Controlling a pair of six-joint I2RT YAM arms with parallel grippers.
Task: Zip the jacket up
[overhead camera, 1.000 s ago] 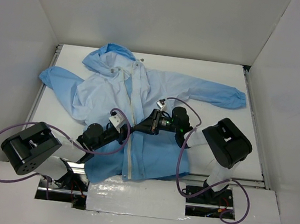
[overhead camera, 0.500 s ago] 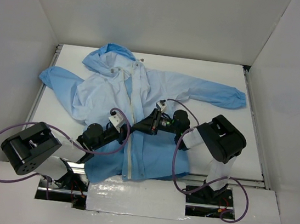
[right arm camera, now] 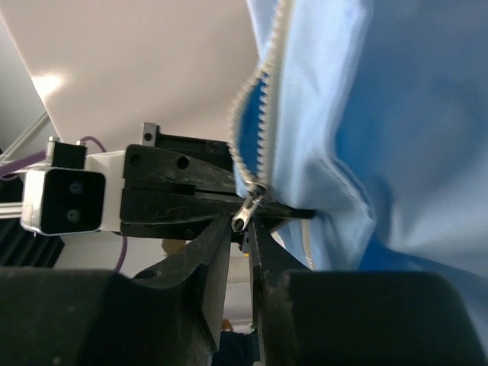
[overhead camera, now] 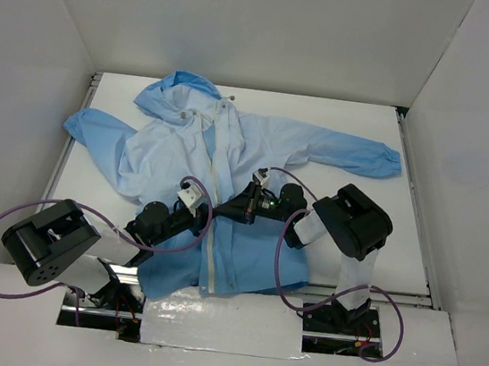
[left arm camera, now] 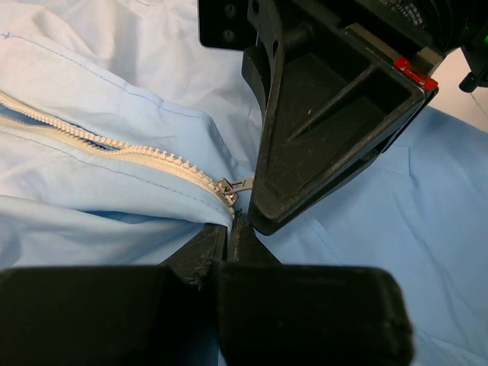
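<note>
The jacket (overhead camera: 258,149) is lying flat and face up on the tabletop (overhead camera: 344,115), with its hood (overhead camera: 180,89) pointing away from the arms and its sleeves spreading to either side. Both arms are meeting at the zipper (overhead camera: 220,166), roughly mid-front. The right pincer (right arm camera: 240,229) is pressing together on the small metal pull tab (right arm camera: 241,221). The left pincer (left arm camera: 229,225) is pinching a fold of the jacket's cloth just below the slider (left arm camera: 226,188).

Above the slider the teeth (right arm camera: 255,114) are standing apart. Toward the hem the front is looking joined.

The cloth is looking thin, light and limp, so it is likely bunching and sliding along with the slider rather than resisting it. That is why an anchor close under the slider is probably needed, keeping the track taut. The tab is tiny and smooth and probably slips easily, so a firm, centred hold on it is looking like the best place to pull from.
</note>
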